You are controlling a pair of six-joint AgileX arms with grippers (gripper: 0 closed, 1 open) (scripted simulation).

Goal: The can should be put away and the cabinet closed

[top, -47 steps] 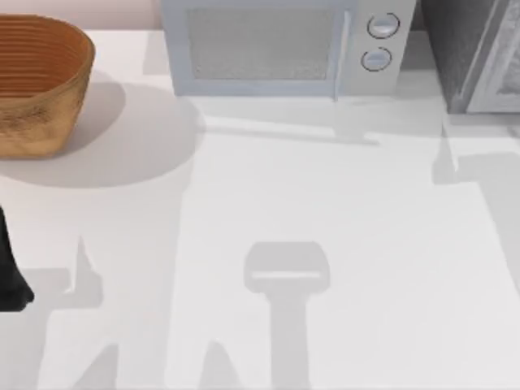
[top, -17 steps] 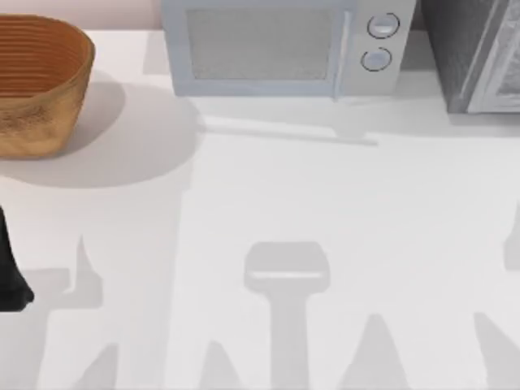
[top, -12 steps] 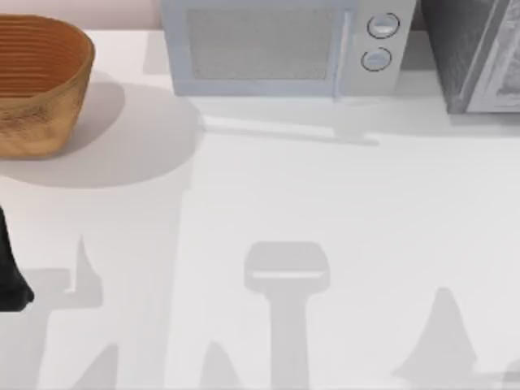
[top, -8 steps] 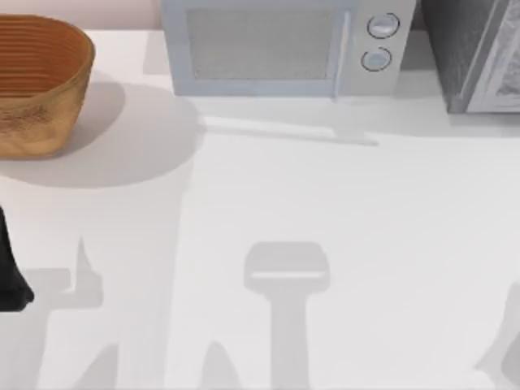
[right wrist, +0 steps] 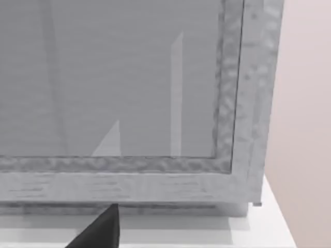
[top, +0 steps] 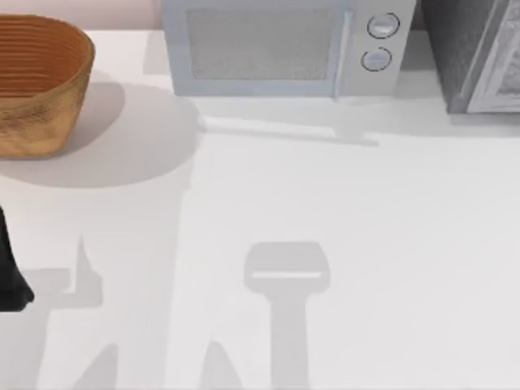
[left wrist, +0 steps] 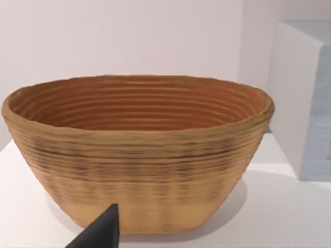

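Cabinet [top: 479,57]: one | microwave [top: 284,49]: one | basket [top: 36,81]: one | pincer states: cannot tell

We see the grey speckled cabinet [top: 475,57] at the upper right of the top view, standing on the white bench [top: 341,244]. In the right wrist view its door [right wrist: 119,82] sits flush in the frame, shut.

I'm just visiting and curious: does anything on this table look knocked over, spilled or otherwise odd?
Nothing stands out. The basket sits upright at the table's far left, the microwave stands square at the back with its door shut, and the grey cabinet is at the far right. No spill shows.
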